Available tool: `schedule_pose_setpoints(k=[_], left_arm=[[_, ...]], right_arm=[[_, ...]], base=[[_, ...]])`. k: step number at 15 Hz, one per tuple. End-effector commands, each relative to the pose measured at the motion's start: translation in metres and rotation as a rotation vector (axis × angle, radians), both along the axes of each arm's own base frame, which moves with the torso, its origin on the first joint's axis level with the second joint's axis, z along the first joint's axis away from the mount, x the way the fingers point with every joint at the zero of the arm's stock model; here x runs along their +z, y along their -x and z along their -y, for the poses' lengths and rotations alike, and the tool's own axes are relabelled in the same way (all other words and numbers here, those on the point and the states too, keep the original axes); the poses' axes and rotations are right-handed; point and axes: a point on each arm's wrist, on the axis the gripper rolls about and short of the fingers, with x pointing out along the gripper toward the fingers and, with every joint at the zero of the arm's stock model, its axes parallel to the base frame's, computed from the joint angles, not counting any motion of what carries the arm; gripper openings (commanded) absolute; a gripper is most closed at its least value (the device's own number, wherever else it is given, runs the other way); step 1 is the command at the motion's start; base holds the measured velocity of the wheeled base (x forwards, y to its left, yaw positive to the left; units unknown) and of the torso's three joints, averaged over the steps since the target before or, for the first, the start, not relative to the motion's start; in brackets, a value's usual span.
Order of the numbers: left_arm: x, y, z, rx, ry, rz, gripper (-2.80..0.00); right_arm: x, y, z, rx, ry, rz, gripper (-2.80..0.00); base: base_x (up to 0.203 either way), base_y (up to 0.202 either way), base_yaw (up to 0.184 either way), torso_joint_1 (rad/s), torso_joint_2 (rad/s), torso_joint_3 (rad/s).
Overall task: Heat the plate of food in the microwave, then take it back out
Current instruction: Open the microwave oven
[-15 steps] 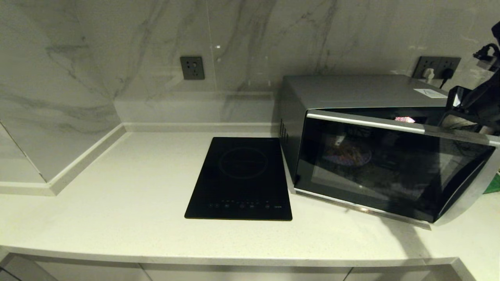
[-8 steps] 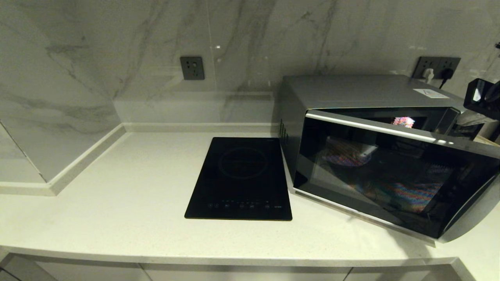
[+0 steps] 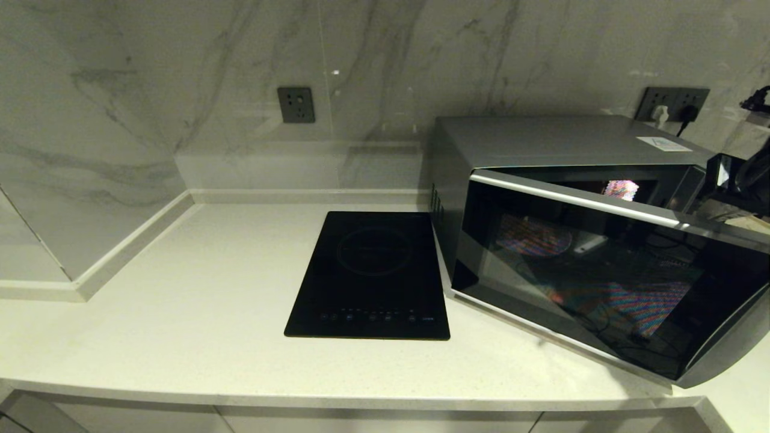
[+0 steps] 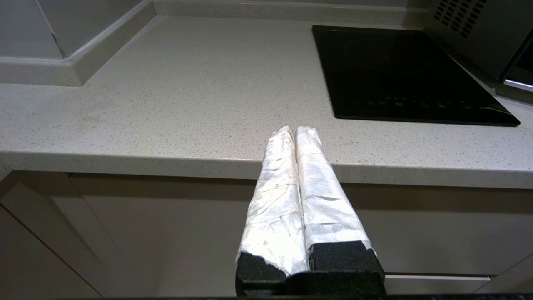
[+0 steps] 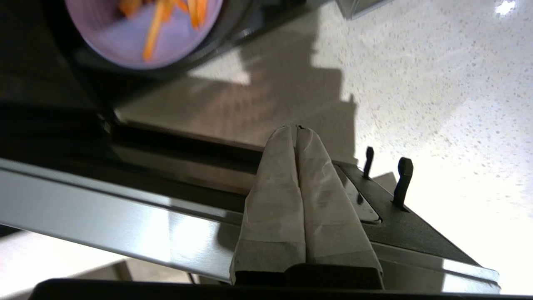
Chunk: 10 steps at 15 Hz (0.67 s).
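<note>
The silver microwave (image 3: 541, 141) stands at the back right of the counter with its dark glass door (image 3: 601, 276) swung partly open toward me. Through the glass I make out the round plate of food (image 3: 532, 236) inside. The right wrist view shows it as a lilac plate with orange fries (image 5: 141, 29) in the cavity. My right gripper (image 5: 296, 130) is shut and empty, over the door's inner free edge beside the two latch hooks (image 5: 402, 179). The right arm (image 3: 743, 180) shows at the far right. My left gripper (image 4: 295, 130) is shut and empty, parked at the counter's front edge.
A flat black induction hob (image 3: 373, 270) lies on the pale counter (image 3: 180, 313) left of the microwave. Marble walls close off the back and left. Wall sockets (image 3: 671, 103) with plugs sit behind the microwave. The open door overhangs the counter's front right.
The microwave door has swung wider open toward the front right. The right arm drew back to the right, then came down again by the door's free edge.
</note>
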Motion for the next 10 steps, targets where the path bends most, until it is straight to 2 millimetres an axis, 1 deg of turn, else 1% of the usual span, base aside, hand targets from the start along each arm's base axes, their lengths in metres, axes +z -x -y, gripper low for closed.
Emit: schedule_pose_setpoints(k=[1, 5, 10], left_arm=[[0.0, 0.0, 0.0, 0.001, 0.001, 0.0, -2.8], [0.0, 0.0, 0.0, 0.001, 0.002, 0.0, -2.8], [0.0, 0.0, 0.0, 0.001, 0.002, 0.0, -2.8]], right_arm=[[-0.005, 0.008, -0.004, 0.041, 0.015, -0.033, -2.8], [0.0, 0.031, -0.018, 0.18, 0.042, -0.029, -2.8], [0.008, 0.064, -0.044, 0.34, 0.061, 0.006, -2.8]], base=[[0.0, 0.0, 0.0, 0.0, 0.0, 0.0], [0.0, 0.0, 0.0, 0.0, 0.0, 0.0], [0.0, 0.0, 0.0, 0.0, 0.0, 0.0]])
